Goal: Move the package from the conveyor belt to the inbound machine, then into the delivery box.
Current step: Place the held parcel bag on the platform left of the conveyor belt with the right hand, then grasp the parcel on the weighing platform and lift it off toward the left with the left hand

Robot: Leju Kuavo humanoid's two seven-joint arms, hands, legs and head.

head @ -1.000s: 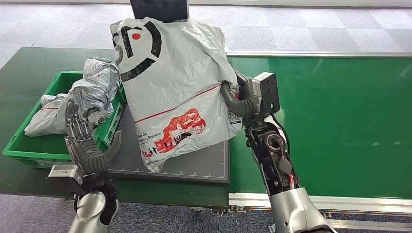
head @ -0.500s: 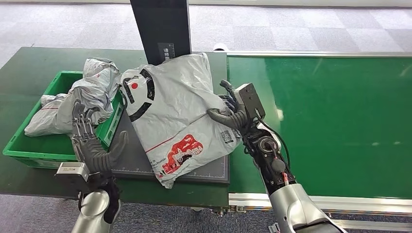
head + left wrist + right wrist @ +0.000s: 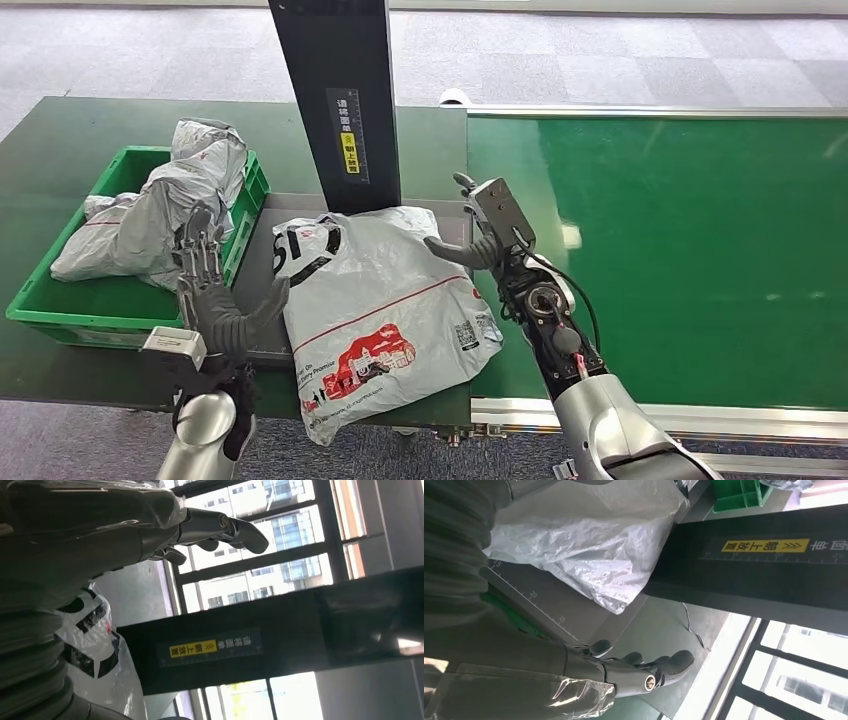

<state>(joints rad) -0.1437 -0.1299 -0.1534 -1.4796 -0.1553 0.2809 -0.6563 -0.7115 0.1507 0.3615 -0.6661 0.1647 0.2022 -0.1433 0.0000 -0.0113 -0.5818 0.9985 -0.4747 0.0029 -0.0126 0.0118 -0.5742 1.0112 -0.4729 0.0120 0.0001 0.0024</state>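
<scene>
The grey plastic package point(image 3: 385, 310) with red and black print lies flat on the inbound machine's dark plate point(image 3: 262, 255), its near corner hanging over the plate's front edge. My right hand point(image 3: 478, 235) is open at the package's far right edge, holding nothing; the right wrist view shows the fingers point(image 3: 644, 670) spread, apart from the package point(image 3: 589, 555). My left hand point(image 3: 215, 295) stands open at the package's left side, fingers up and thumb toward the package. In the left wrist view its fingers point(image 3: 215, 527) are empty, with the package point(image 3: 100, 650) behind.
The machine's black post point(image 3: 345, 100) rises just behind the package. A green delivery box point(image 3: 70, 310) left of the plate holds several grey bags point(image 3: 170, 200). The green conveyor belt point(image 3: 680, 250) stretches to the right, with a metal rail along its near edge.
The package went from being held upright before the post to lying flat on the plate. My right hand lowered and let it go. My left hand moved closer to the package.
</scene>
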